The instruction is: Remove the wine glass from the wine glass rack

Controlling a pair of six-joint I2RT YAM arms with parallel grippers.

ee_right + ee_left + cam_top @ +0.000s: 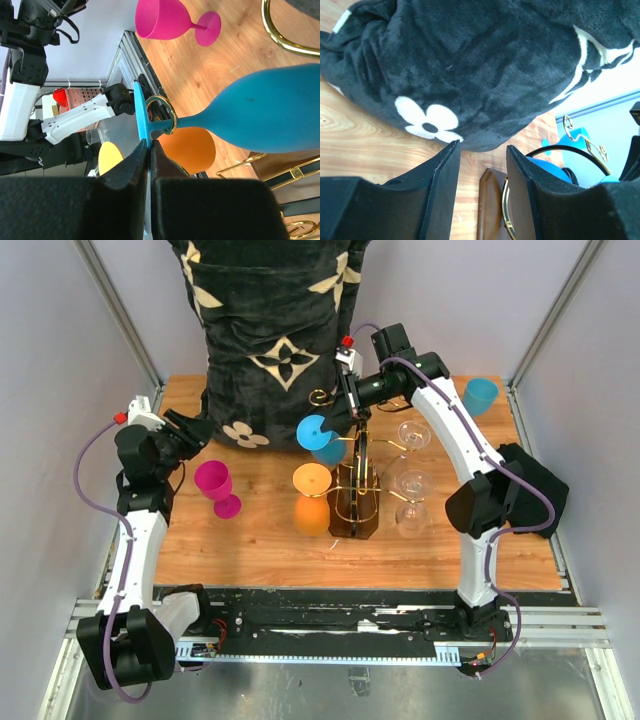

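Observation:
The wine glass rack [356, 502], gold wire arms on a dark brown wooden body, stands mid-table. A blue wine glass [318, 434] hangs upside down on its far left arm. In the right wrist view its stem passes through a gold scroll ring [163, 114] and its bowl [270, 117] fills the right side. My right gripper [346, 412] is shut on the thin edge of that glass's blue foot [140, 115], its fingertips [144, 152] pinched together on it. My left gripper [193, 430] stands open at the left with nothing between its fingers [445, 170], beside the black cushion.
An orange glass [312, 496] hangs on the rack's near left arm and clear glasses [413, 434] on its right. A pink glass [216, 487] stands on the table at the left. A big black patterned cushion [275, 330] fills the back; a blue cup [479, 396] sits back right.

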